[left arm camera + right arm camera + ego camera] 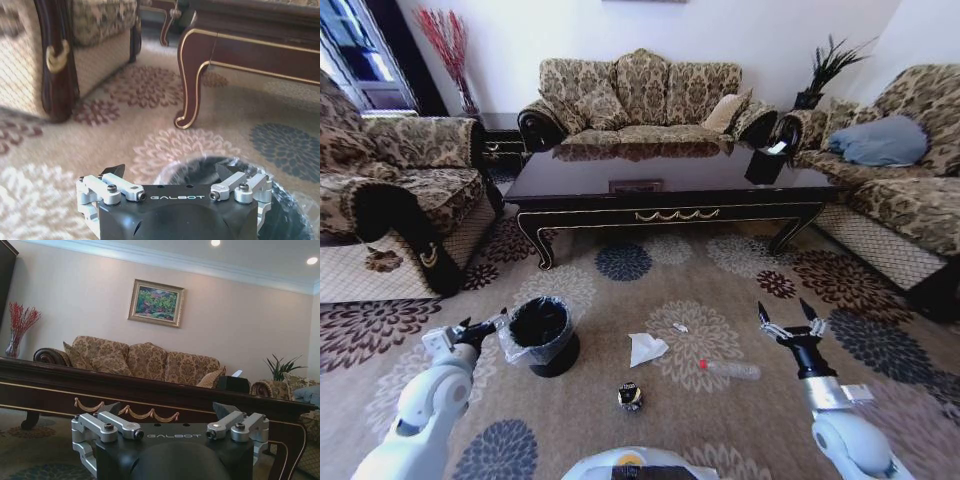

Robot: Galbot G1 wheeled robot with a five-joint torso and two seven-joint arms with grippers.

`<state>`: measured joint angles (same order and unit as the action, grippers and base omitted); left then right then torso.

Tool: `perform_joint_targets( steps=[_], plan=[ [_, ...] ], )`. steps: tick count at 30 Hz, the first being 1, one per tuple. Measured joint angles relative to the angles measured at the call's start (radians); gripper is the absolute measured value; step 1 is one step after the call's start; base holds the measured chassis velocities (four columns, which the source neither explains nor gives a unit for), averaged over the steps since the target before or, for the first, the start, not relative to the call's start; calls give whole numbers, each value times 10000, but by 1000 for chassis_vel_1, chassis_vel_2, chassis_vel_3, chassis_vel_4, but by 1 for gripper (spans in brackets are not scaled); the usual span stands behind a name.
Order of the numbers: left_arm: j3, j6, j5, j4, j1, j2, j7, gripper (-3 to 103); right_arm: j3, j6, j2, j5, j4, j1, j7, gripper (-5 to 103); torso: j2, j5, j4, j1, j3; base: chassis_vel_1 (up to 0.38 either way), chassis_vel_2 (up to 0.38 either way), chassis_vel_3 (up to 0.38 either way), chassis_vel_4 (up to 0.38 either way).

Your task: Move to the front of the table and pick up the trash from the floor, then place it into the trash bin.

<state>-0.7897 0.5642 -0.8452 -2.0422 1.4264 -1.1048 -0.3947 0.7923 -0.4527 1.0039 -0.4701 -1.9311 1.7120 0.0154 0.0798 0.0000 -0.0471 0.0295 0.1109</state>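
Note:
The dark brown table (670, 185) with gold trim stands ahead on the flowered floor (620, 430). On the carpet in front of it lie a crumpled white paper (646, 347), a clear bottle with a red cap (730, 369), a round black-and-yellow item (630, 397) and a tiny white scrap (680, 327). The black trash bin (542, 335) with a clear liner stands left of the paper. My left gripper (485, 322) hovers open just left of the bin; its wrist view has the bin (287, 210) beyond the left gripper (171, 170). My right gripper (785, 312) is open, raised right of the bottle.
Patterned sofas surround the table: one at the left (390, 200), one behind (640, 100), one at the right (900, 170). A black box (765, 160) sits on the tabletop. The table's curved leg (190, 75) is near the bin. The right wrist view faces the table's apron (150, 390).

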Motion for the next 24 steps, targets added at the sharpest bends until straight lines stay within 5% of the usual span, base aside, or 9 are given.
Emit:
perform_joint_targets(
  steps=[10,24],
  plan=[
    [996,-73,-153,1631,-1159,-317,33,100,-97,-1,36,105,220,-30,-31,100,0,0,-1,0,0,0,0,0,0],
    [1292,-82,181,2162,-1084,-739,-74,100,-43,-61,117,105,428,-70,-69,100,1,0,0,-1,0,0,0,0,0]
  ],
)
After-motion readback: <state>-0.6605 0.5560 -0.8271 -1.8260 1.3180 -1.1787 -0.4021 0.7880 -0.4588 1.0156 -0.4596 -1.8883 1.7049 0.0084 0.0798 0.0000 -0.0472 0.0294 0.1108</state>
